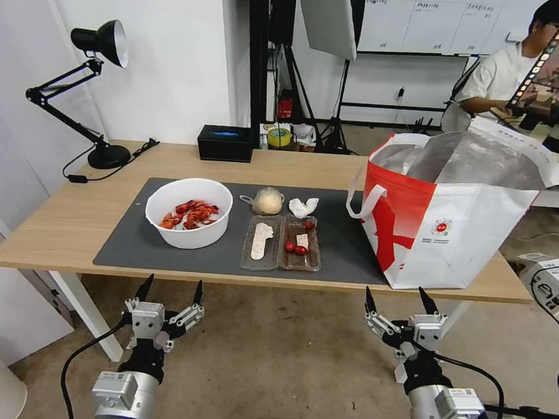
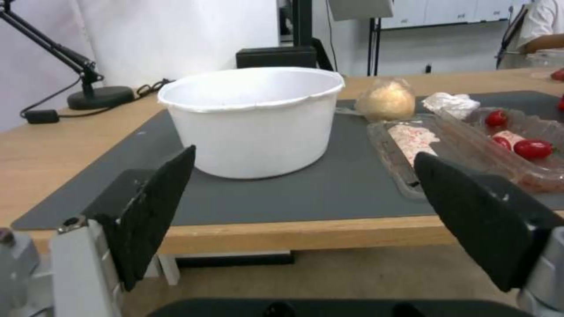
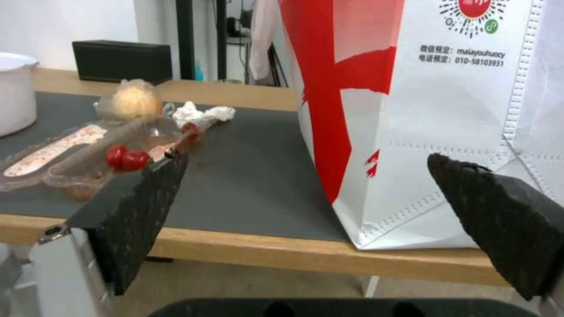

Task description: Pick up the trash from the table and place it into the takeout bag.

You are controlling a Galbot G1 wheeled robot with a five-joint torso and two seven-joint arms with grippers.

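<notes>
The dark grey mat (image 1: 340, 250) on the table (image 1: 54, 223) is the anchor here. Off its far left corner stands a black desk lamp (image 1: 100, 62), and behind its far edge a black box (image 1: 225, 143). On the mat's left part sits the white bowl (image 1: 189, 212) of red crayfish shells. At the mat's middle lies the clear hinged tray (image 1: 281, 242) with scraps and cherry tomatoes; behind the tray, nearer the mat's far edge, are the small clear bag (image 1: 267, 201) with a beige lump and, to its right, the crumpled tissue (image 1: 303, 206). The takeout bag (image 1: 453, 225) stands open over the mat's right end, printed "maiayouhuocy" and "010-58103931" under a red round logo. Both grippers are held above table height in front of the near edge, clear of the mat: the left gripper (image 1: 170, 289) before the bowl, the right gripper (image 1: 401, 299) before the takeout bag, each with fingers spread wide and holding nothing.
</notes>
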